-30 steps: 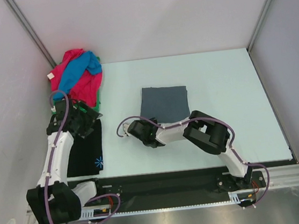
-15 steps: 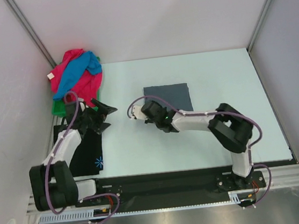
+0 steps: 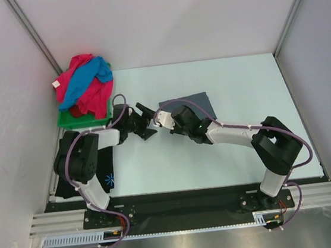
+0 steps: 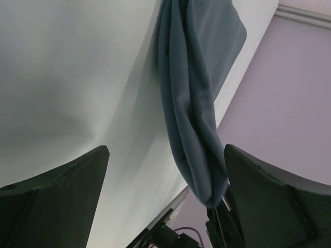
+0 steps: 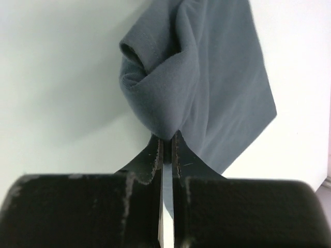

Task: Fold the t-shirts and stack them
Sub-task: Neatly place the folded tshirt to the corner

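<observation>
Slate-grey t-shirt (image 5: 207, 77), left edge pinched in the right hand (image 5: 166, 140); left hand (image 3: 147, 122), spread, lies just left of it.

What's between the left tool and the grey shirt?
Only bare table, as the left wrist view shows. The left tool is open, facing the grey shirt, which the right tool pinches.
</observation>
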`<state>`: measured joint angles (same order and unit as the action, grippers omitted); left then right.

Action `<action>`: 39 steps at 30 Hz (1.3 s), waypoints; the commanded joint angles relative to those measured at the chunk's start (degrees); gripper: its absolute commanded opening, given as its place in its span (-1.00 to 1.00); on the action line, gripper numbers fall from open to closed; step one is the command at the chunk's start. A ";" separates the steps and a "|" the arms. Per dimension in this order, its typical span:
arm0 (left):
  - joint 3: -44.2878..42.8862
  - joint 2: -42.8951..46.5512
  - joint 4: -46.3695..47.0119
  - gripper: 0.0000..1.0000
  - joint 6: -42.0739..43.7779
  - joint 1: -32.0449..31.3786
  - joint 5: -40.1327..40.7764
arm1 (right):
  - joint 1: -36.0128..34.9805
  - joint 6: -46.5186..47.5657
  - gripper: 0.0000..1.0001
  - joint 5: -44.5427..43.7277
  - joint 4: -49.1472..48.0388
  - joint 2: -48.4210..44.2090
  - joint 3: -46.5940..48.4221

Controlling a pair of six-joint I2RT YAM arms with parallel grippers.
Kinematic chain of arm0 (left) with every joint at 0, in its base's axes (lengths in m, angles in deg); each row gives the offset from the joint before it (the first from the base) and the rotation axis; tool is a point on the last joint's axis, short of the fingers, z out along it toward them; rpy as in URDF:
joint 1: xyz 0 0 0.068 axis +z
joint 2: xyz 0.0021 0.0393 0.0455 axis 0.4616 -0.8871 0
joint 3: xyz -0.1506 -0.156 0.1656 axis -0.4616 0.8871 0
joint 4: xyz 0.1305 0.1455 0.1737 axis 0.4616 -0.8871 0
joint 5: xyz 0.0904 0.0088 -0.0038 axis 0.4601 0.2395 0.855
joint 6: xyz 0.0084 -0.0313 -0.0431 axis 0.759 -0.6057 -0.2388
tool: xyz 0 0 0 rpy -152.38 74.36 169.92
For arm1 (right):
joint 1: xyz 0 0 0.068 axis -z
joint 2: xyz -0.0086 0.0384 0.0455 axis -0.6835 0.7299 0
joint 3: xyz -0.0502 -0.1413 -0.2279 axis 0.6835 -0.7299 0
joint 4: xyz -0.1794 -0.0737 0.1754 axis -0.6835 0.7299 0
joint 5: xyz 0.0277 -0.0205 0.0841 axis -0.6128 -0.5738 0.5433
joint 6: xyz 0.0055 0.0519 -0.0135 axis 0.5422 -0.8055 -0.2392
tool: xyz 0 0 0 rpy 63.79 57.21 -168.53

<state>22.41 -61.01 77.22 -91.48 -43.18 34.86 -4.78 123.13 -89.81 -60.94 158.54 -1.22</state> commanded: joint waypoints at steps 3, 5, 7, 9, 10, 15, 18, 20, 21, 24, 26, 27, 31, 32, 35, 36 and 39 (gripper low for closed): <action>-9.10 -8.14 3.47 1.00 -8.35 -4.09 3.46 | 1.84 -1.18 -1.00 3.00 -2.76 -5.59 -1.16; -11.30 -10.44 2.67 0.99 -9.76 -4.88 4.69 | 2.11 -1.53 -1.00 3.44 -2.93 -6.12 -1.07; -13.15 -13.34 3.54 1.00 -11.61 -5.06 5.66 | 2.02 -1.97 -1.00 4.23 -3.20 -6.91 -1.16; -14.90 -15.36 3.63 1.00 -13.01 -5.50 5.75 | 2.02 -2.32 -1.00 4.32 -3.28 -7.26 -1.33; -16.48 -17.20 3.72 1.00 -13.28 -5.50 5.84 | 2.11 -2.67 -1.00 4.32 -3.37 -7.70 -1.42; -18.07 -21.60 5.81 0.91 -17.40 -5.85 6.63 | 2.02 -4.25 -1.00 5.02 -3.55 -9.55 -2.47; -18.43 -24.24 9.24 0.73 -19.34 -5.85 5.93 | 2.02 -5.13 -1.00 5.11 -3.55 -10.95 -3.61; -18.86 -25.03 10.57 0.56 -19.00 -5.94 5.93 | 2.02 -5.74 -1.00 5.37 -3.64 -11.83 -4.41; -19.13 -25.04 11.10 0.48 -18.56 -5.94 6.10 | 1.85 -6.01 -1.00 5.55 -3.55 -12.10 -4.67; -18.34 -23.64 13.46 0.00 -15.93 -5.94 7.06 | 1.32 -7.06 -1.00 4.94 -3.20 -13.06 -5.73; -17.11 -21.88 14.09 -0.35 -11.91 -5.94 7.77 | 1.05 -7.94 -0.92 4.23 -2.93 -13.68 -6.78; -16.41 -19.53 13.31 -0.44 -10.05 -5.94 8.91 | 0.79 -8.99 -0.82 4.23 -2.67 -14.64 -7.31; -12.90 -11.37 7.95 -0.99 0.06 -6.11 12.60 | 0.70 -13.65 -0.46 4.49 -3.55 -18.33 -10.73; -11.41 -8.98 7.59 -1.00 3.12 -6.20 13.74 | 0.79 -14.44 -0.38 4.58 -3.55 -19.21 -12.13; -4.73 1.13 5.13 -0.99 8.14 -6.82 19.54 | 0.53 -17.69 -0.07 3.97 -3.55 -23.08 -14.51; -2.11 3.68 3.13 -0.99 9.47 -6.99 20.94 | 0.44 -18.40 0.03 3.79 -3.55 -24.13 -14.95; 1.68 14.31 -2.66 -0.99 14.31 -7.78 27.01 | 0.26 -20.60 0.13 2.91 -2.15 -28.26 -15.75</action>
<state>21.21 -56.29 79.27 -86.12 -50.24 53.96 -4.26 106.65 -85.13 -62.25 134.56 -16.65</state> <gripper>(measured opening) 0.053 0.547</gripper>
